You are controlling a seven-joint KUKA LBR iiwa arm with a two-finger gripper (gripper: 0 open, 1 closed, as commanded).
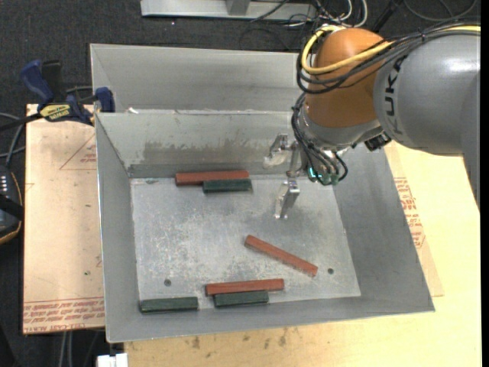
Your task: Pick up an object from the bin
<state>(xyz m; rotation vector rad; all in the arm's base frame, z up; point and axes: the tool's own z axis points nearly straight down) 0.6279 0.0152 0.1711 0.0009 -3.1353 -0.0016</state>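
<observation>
The red bar (280, 254) lies flat on the bin (114, 205) floor, right of centre. Its long axis slants from the middle of the floor toward the front-right corner, and its other end points at the back-left. The pincer (284, 209) hangs near that upper end, on the back-wall side, over bare floor and touching no bar. Whether it is released or clenched I cannot tell. A back pair (212, 177), one red and one green, lies along the back wall. A like front pair (243, 287) lies along the front edge, and a lone green bar (168, 305) sits near the front-left corner.
</observation>
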